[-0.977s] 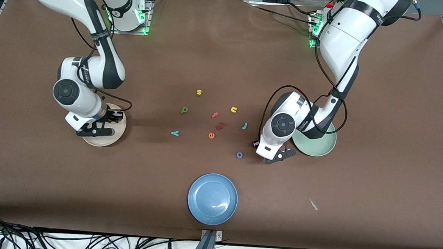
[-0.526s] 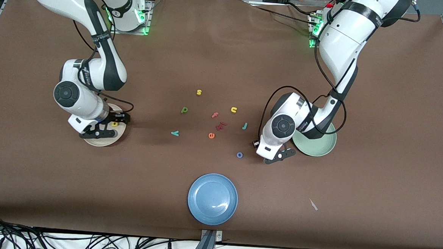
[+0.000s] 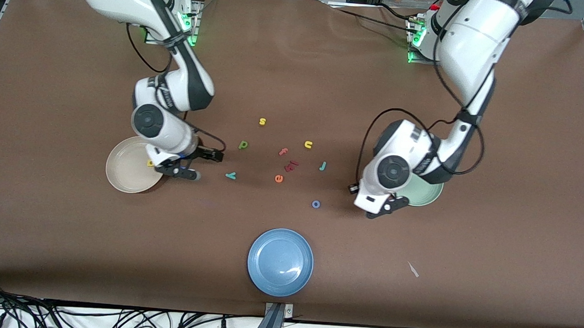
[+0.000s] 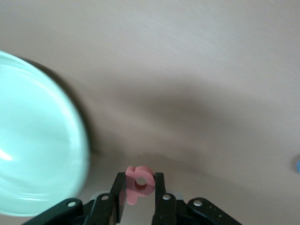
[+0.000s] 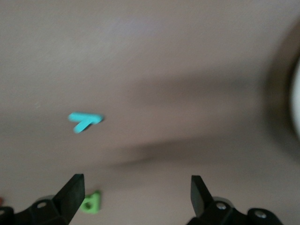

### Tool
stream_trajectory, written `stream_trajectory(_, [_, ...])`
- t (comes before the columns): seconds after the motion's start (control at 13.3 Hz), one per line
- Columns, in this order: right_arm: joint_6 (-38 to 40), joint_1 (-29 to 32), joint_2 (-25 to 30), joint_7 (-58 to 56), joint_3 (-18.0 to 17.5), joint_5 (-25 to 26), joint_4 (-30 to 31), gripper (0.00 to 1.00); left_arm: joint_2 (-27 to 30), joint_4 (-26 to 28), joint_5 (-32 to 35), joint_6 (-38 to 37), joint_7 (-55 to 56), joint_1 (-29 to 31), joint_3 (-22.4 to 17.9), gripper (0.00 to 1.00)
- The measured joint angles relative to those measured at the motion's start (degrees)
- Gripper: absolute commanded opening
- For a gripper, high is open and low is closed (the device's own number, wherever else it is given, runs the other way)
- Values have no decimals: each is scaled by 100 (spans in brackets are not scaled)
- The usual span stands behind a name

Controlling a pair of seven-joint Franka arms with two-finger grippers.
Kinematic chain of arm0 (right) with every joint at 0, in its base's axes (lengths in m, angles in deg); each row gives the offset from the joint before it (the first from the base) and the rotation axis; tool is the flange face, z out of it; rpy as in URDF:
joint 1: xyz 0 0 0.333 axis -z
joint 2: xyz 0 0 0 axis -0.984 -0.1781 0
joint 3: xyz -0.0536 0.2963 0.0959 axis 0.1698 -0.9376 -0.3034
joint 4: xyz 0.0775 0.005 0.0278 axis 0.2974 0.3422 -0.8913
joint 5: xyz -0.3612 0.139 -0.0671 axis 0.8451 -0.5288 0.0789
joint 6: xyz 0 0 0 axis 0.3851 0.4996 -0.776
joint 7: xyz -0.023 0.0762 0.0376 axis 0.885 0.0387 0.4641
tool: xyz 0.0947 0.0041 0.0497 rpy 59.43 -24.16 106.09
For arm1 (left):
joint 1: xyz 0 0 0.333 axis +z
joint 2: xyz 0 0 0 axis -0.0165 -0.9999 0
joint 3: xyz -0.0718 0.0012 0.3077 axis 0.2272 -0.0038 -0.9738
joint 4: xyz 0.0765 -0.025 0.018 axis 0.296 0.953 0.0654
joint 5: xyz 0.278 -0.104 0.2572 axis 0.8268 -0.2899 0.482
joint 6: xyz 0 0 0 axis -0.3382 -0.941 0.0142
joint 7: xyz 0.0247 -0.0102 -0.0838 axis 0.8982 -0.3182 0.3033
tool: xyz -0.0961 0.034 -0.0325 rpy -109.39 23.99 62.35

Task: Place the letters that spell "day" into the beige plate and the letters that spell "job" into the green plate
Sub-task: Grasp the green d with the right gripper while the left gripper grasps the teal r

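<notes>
The left gripper [image 4: 139, 197], clenched on the salmon-pink b [image 4: 138, 182], hung at the frame's lower middle with the green plate [image 4: 33, 140] close at middle left, while the released right gripper [image 3: 192, 165] moved off the beige plate toward the letters.

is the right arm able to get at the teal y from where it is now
Probably yes. The right gripper hangs open and empty just off the beige plate, and the teal y lies alone on bare cloth beside it, with nothing between them.
</notes>
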State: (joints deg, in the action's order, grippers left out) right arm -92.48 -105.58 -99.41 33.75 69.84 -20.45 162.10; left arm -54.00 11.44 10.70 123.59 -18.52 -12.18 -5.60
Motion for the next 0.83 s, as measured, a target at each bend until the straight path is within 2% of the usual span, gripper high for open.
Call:
stream_trajectory(0.3, [-145,-507,-95,1095,-1,2,10,100,165,256,9,-394,-704,567,-5,5])
stream_trajectory(0.38, [-238,-568,-138,1290,-2,2,28,100,150,421,15,-380,-725,590,-6,12])
stream_trajectory(0.45, [-342,-652,-185,1459,-3,2,51,100,130,584,15,-322,-729,587,-3,49])
stream_trajectory(0.53, [-431,-751,-237,1584,-4,2,84,100,115,711,16,-249,-729,580,2,99])
stream_trajectory(0.68, [-628,-905,-323,1716,-4,2,191,98,105,810,16,-177,-730,573,6,100])
stream_trajectory(0.83, [-816,-957,-402,1723,-3,2,306,85,117,793,16,-177,-730,566,28,100])
